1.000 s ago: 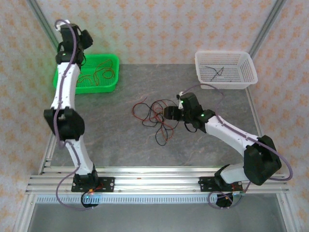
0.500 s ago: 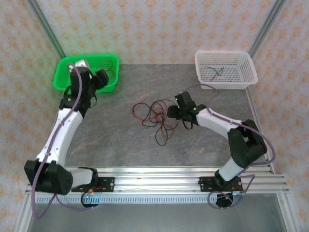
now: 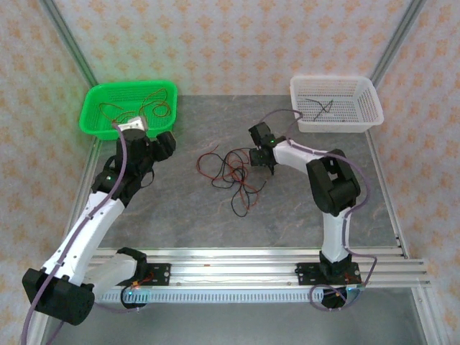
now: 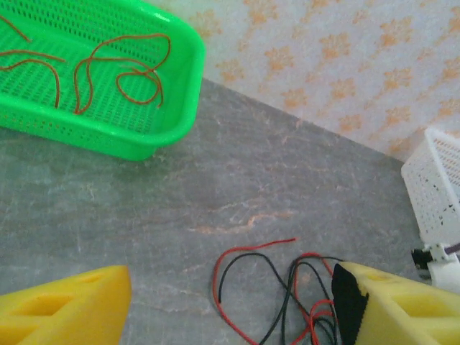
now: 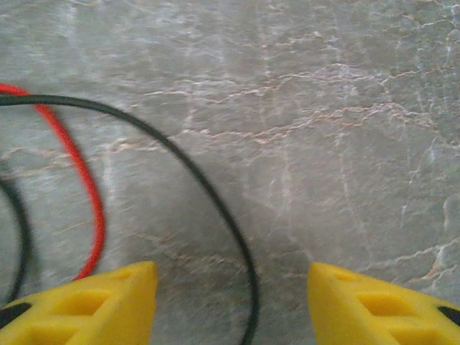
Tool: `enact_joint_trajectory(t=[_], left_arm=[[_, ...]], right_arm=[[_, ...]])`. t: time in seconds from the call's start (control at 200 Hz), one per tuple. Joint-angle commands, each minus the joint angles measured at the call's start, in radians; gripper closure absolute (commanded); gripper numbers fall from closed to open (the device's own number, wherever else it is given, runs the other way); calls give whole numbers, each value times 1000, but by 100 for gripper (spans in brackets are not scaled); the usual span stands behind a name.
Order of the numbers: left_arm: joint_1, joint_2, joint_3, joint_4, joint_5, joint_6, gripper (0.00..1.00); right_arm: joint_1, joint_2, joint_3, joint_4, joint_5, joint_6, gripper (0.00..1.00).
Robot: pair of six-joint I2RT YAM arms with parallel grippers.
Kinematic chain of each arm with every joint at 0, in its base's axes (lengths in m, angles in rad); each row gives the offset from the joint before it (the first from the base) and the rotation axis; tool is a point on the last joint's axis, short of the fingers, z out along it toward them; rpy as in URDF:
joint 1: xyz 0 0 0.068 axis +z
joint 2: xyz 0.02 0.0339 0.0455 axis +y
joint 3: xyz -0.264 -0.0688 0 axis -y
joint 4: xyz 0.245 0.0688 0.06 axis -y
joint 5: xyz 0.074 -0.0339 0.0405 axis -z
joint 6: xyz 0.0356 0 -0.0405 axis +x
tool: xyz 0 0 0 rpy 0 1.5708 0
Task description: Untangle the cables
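While the left gripper [image 4: 230, 302] hangs over the table [image 3: 165, 208] with its yellow fingers spread wide and nothing between them, we see the tangle of red and black cables [image 3: 233, 172] lying mid-table between our arms. Our right gripper [image 5: 233, 298] stands parted at the tangle's right edge, a black cable [image 5: 208, 192] running ungripped between its fingers.

The grey table [image 3: 180, 208] bears tangled cables [image 3: 233, 172], a green basket [image 3: 129, 85] and a white basket [image 3: 338, 123].
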Motion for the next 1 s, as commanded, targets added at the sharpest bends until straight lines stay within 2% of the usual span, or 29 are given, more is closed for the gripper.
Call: enact_joint_trajectory(t=[0.0, 0.095, 0.225, 0.37, 0.621, 0.876, 0.991], left_arm=[[-26, -48, -22, -55, -41, -39, 26], [-49, -69, -25, -78, -67, -59, 27], [-88, -81, -6, -131, -127, -86, 28], [-148, -82, 18, -183, -198, -144, 29], [-273, -46, 21, -162, -261, -176, 31], [-452, 54, 27, -81, -341, -110, 32], [-505, 96, 38, -57, -395, -84, 32]], right_arm=[[-32, 33, 33, -13, 11, -58, 43], [-57, 57, 20, 21, -83, -79, 50], [-71, 80, -22, 72, -176, -87, 77], [-74, 85, -61, 117, -212, -93, 100], [-75, -41, -39, 76, -214, -107, 100], [-73, -364, -48, 53, -308, -70, 100], [-74, -503, -66, 44, -368, -53, 100]])
